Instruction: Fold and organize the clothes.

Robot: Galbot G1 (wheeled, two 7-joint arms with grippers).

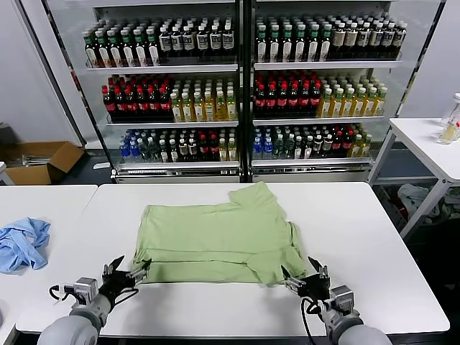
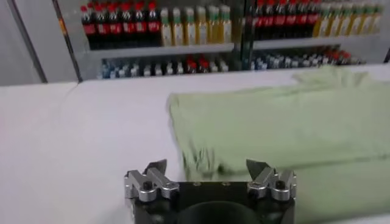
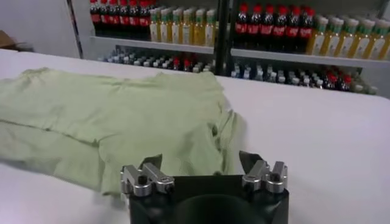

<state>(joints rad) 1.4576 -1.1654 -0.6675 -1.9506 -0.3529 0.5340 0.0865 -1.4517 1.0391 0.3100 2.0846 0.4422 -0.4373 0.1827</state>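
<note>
Head view shows the light green shirt lying partly folded on the white counter, one sleeve sticking out toward the bottle shelves. Left tool sits at the shirt's near left corner, its fingers spread apart and holding nothing. Right tool sits at the near right corner, likewise spread and empty. Both wrist views show the fingertips apart with fabric just beyond them. A light blue cloth lies crumpled on the neighbouring counter to the left.
</note>
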